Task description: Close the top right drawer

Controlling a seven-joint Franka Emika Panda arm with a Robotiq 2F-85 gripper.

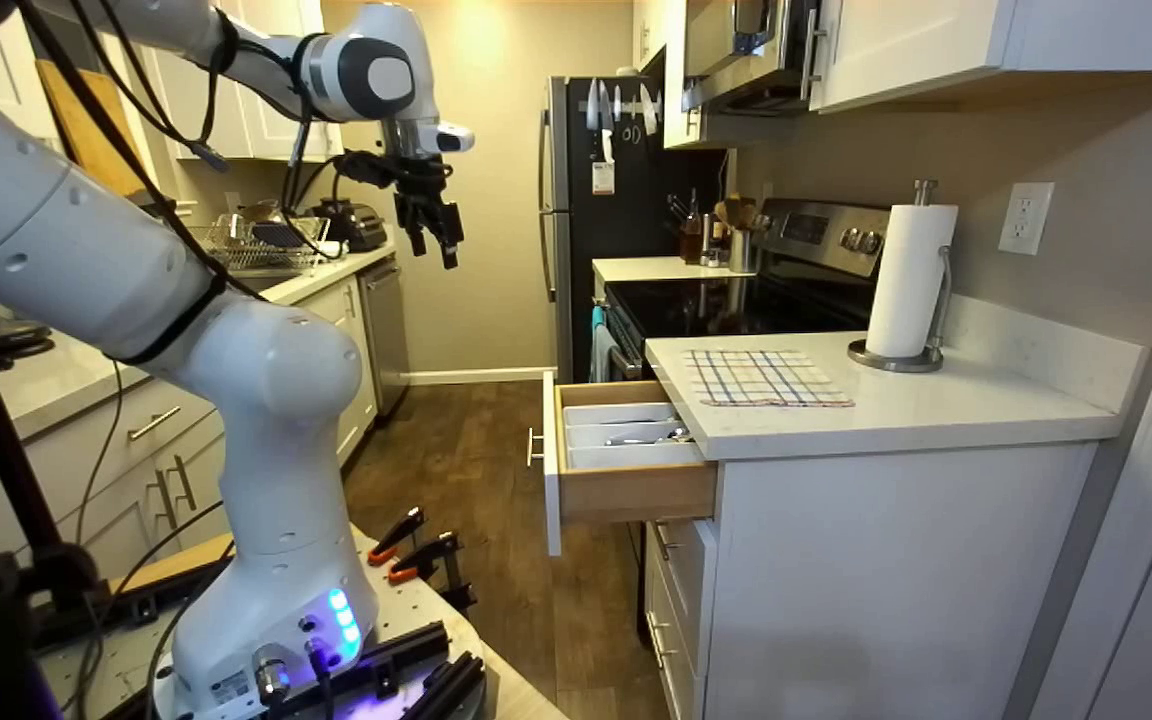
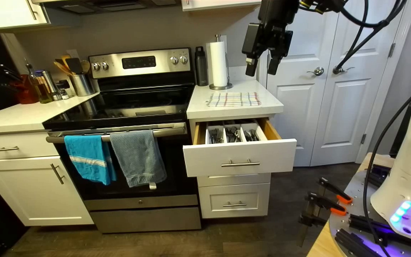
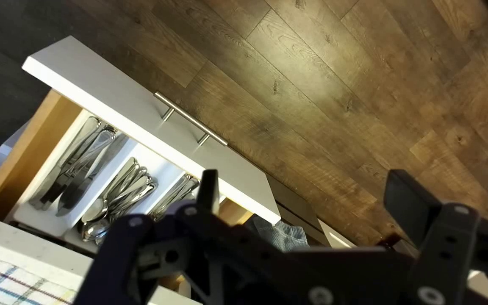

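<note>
The top right drawer (image 1: 636,496) is pulled well out from under the countertop, with a flat white front and light wood sides. It also shows in an exterior view (image 2: 205,157) and in the wrist view (image 3: 138,110). Its bar handle (image 2: 240,164) is metal; it also shows in the wrist view (image 3: 191,119). A white cutlery tray (image 2: 244,132) with knives, forks and spoons is inside. My gripper (image 1: 434,252) is open and empty, high above the drawer's level and apart from it. The open fingers also show in an exterior view (image 2: 262,69) and in the wrist view (image 3: 303,178).
The countertop (image 1: 896,432) overhangs the drawer and bears a checked cloth (image 1: 768,378) and a paper towel roll (image 1: 911,280). The stove (image 2: 137,103) is beside it, with two towels on its handle. Clamps (image 1: 421,555) stick out from the robot's table.
</note>
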